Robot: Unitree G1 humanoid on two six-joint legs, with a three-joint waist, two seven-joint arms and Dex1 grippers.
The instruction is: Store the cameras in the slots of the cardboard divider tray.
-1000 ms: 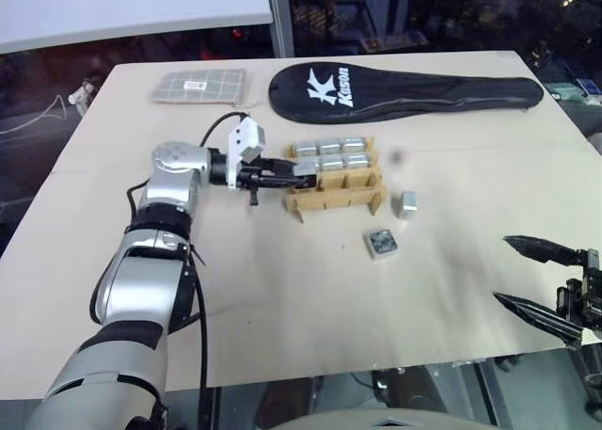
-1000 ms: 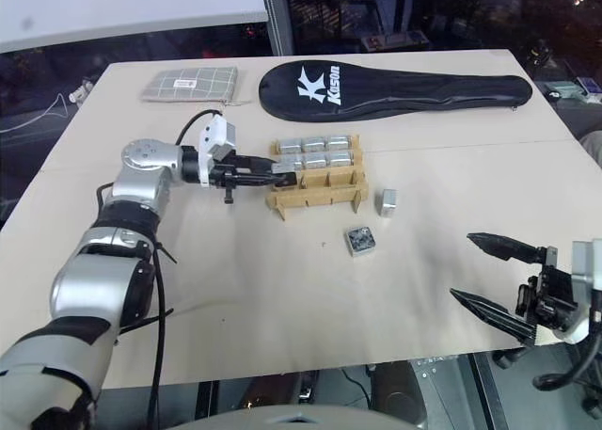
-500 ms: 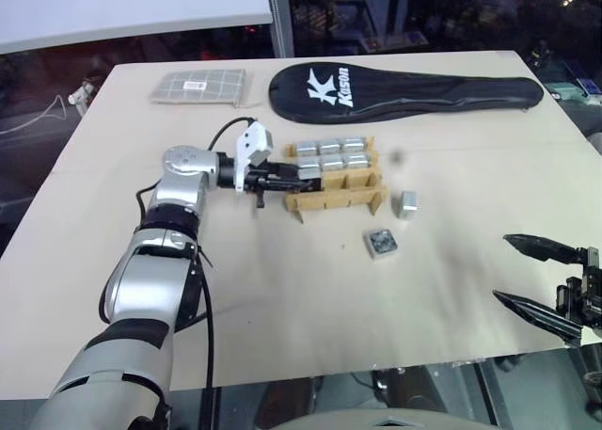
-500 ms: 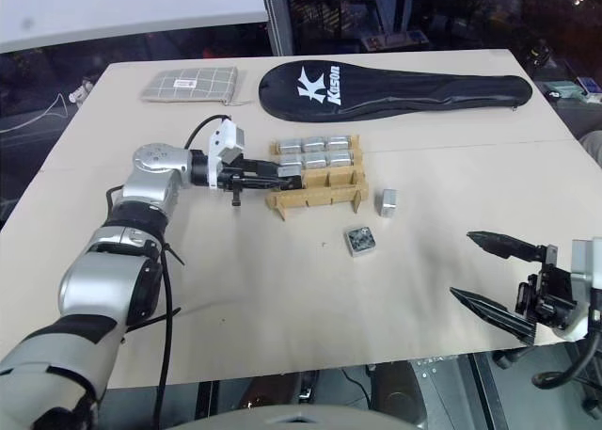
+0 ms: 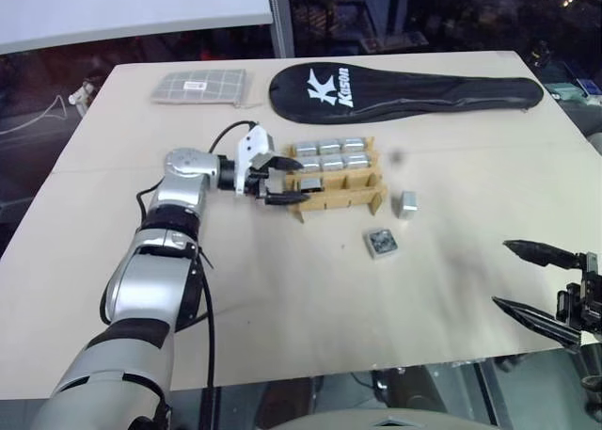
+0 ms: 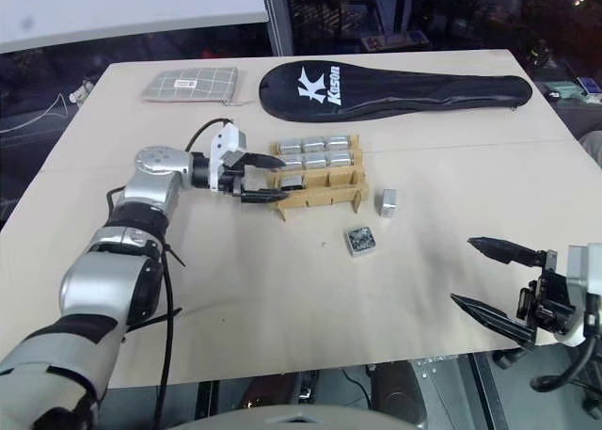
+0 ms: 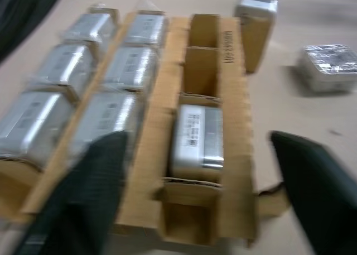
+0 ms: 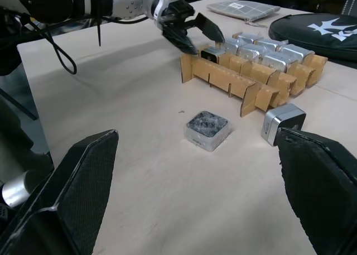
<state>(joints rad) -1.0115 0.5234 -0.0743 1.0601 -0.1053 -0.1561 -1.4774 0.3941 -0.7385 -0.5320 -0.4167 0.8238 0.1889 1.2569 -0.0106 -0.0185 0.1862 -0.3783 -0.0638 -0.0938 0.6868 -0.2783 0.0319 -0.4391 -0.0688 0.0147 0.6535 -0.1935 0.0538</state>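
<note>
My left gripper (image 5: 279, 180) stands wide around the tray (image 5: 357, 199) end; a camera (image 7: 196, 135) apparently sits slotted; right gripper (image 6: 493, 279) wide.

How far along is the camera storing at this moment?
Seven cameras sit in the cardboard divider tray: the far and middle rows are full, and one camera fills the near row's left slot. The left gripper stands open at that slot, holding nothing. Left: two loose cameras on the table for the two open near-row slots. The right gripper hangs open, away from them.
</note>
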